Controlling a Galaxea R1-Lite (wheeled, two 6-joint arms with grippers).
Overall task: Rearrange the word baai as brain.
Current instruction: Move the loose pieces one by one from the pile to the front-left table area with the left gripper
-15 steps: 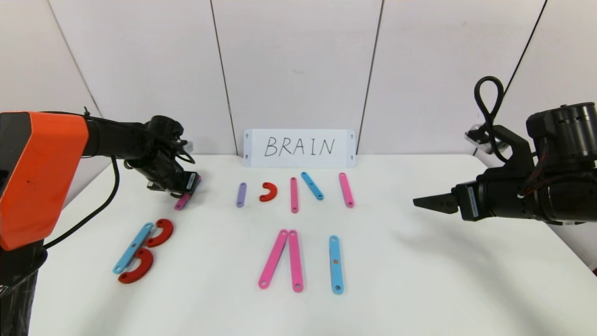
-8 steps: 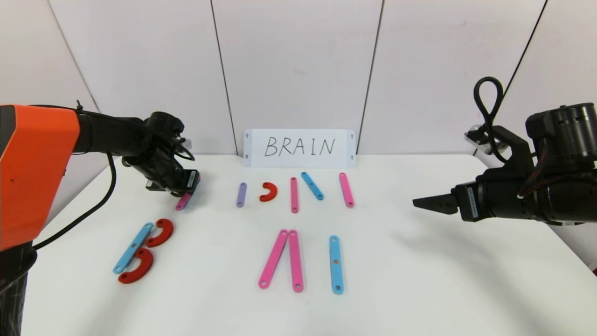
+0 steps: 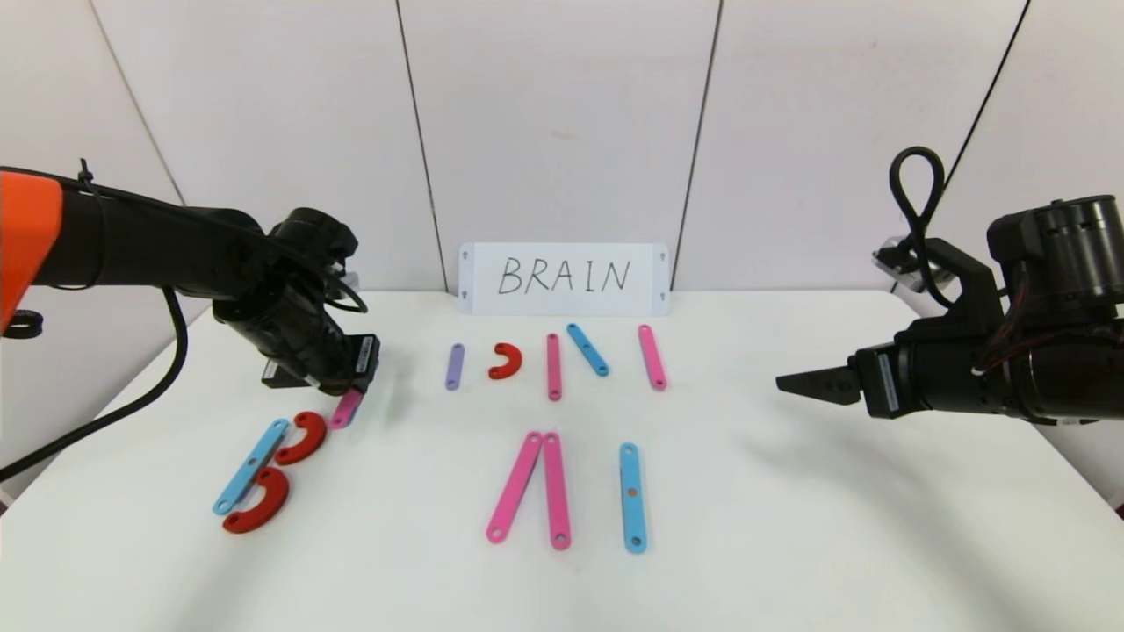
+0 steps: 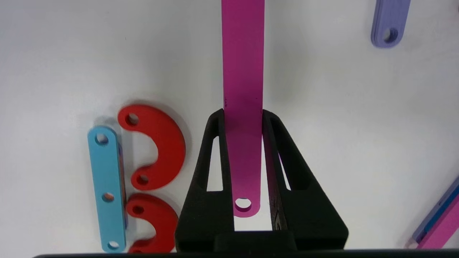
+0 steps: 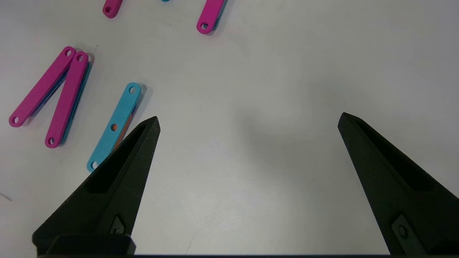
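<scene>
Nearest to us on the white table, we are seeing the front row of the lettering: a blue strip with two red curves forming a B at the front left, its long axis running from near-left to far-right; in the middle, two long pink strips are touching at their far ends and spreading toward us, so they are pointing away from us like a narrow A without its bar; just beside them on the right, a blue strip is lying with its long axis running near to far.

A little farther back on the left, our left gripper is hovering low just beyond the B, and its fingers are clamping a pink strip by its long edges; that strip is slanting down toward the table, its free end pointing near-left toward the upper red curve, and in the wrist view its long axis is running straight out between the fingers.

On the right, our right gripper is hanging above bare table with its fingers spread wide and holding nothing.

Farther back, a purple strip, a small red curve, a pink strip, a slanted blue strip and another pink strip are lying in a row; behind them the white card reading BRAIN is leaning at the wall.
</scene>
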